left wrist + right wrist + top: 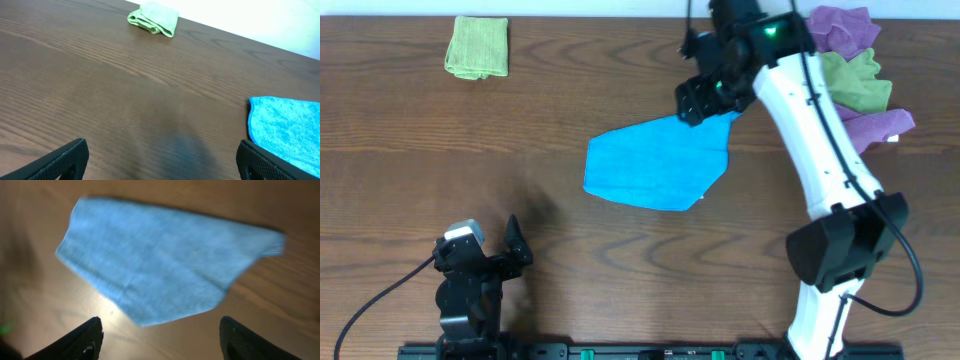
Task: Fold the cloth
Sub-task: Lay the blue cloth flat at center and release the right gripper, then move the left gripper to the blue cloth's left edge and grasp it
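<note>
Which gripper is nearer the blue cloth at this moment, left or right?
Right. The right gripper hovers open at the blue cloth's far right corner, holding nothing. The left gripper sits open at the near left, well away from the cloth.

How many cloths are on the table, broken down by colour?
Sky-blue cloth: 1
Lime-green cloths: 2, one folded at left, one at right
Purple cloths: 2 as far as visible, both at right
Total: 5
</note>
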